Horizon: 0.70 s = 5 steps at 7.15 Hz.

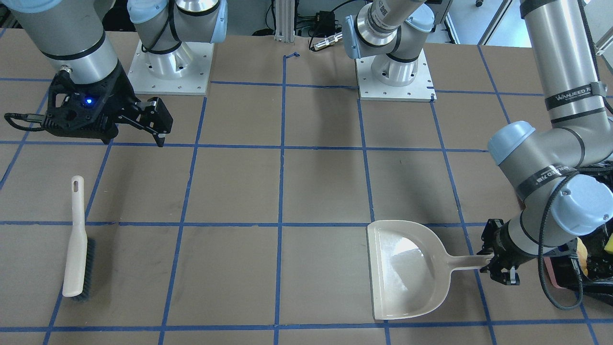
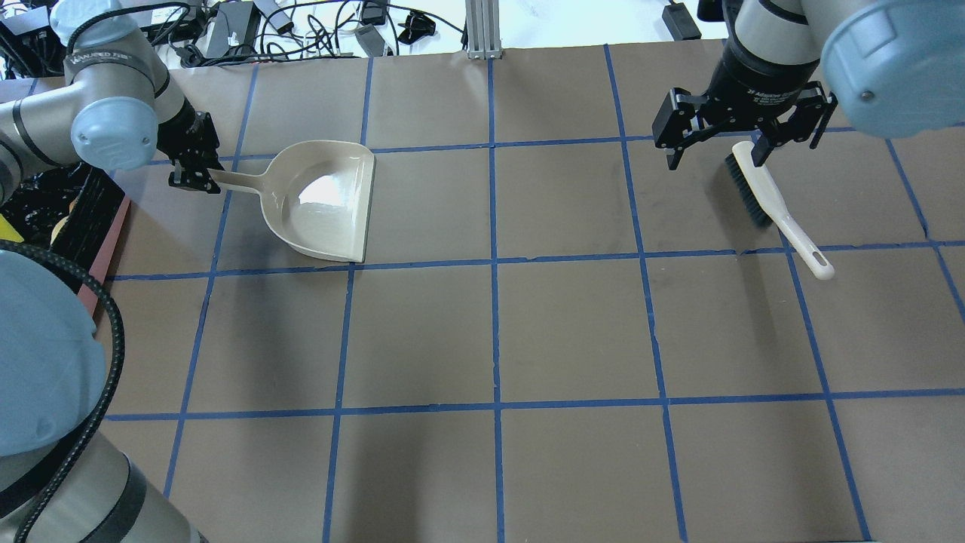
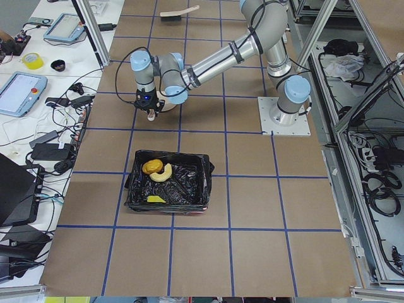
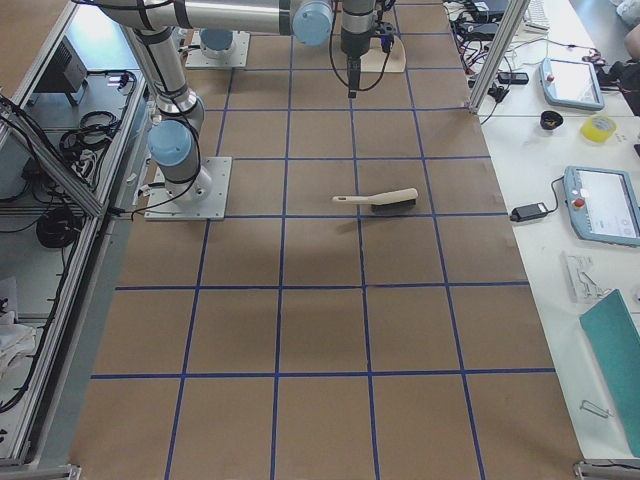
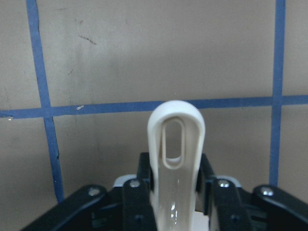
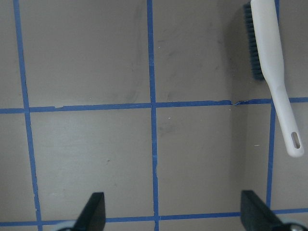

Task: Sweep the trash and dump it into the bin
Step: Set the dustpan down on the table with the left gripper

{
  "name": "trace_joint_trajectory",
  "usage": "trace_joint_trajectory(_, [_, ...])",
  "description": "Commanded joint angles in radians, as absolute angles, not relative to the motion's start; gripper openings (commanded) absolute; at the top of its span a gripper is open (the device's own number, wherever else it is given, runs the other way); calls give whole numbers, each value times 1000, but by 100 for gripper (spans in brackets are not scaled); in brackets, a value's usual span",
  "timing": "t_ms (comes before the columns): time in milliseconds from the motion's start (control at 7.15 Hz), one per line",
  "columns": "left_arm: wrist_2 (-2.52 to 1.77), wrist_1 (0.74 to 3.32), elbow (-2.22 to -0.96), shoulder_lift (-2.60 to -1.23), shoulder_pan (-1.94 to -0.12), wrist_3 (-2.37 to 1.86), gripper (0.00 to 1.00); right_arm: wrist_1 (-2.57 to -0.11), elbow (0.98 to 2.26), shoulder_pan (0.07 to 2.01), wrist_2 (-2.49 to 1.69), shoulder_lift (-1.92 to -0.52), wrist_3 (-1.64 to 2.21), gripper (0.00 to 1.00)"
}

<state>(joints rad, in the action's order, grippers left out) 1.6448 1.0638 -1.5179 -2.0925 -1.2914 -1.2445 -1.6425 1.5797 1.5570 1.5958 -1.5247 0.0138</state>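
Dustpan (image 2: pixel 324 219) empty, trash (image 3: pixel 151 167) lying in bin (image 3: pixel 204 183).
Probably light, stiff, slick plastic; left claw (image 2: pixel 197 183) clamps its thin handle (image 5: pixel 175 144), right claw (image 2: pixel 715 160) gapes empty.

Beige dustpan handle (image 5: pixel 176 139) with oval hanging slot, clamped on both sides by black left claw (image 5: pixel 176 179), brown table (image 5: pixel 120 53) crossed by blue tape (image 5: pixel 96 109)

- Cuts the bin (image 2: pixel 105 245) off at the overhead view's left edge, behind the left arm.
- Shows the trash (image 1: pixel 582 254) only as slivers past that arm, front view.
- Buries the lower dustpan handle (image 5: pixel 176 144) between the left jaws.
- Crops the brush (image 6: pixel 269 53) head at the right wrist view's top edge.
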Motion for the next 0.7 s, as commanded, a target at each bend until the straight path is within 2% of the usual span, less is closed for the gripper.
trace_joint_trajectory(0, [1651,1054,-1526,-2086,-1290,-1244,32,-1643,1578,1557,1601,-1525,14,100])
trace_joint_trajectory(280, [1651,1054,-1526,-2076,-1292,-1244,64,-1643,1578,1557,1600,-1522,14,100])
trace_joint_trajectory(420, [1651,1054,-1528,-2077,-1292,-1244,74,-1643,1578,1557,1600,-1522,14,100])
trace_joint_trajectory(560, [1652,1054,-1526,-2082,-1292,-1244,78,-1647,1578,1557,1585,-1526,15,100])
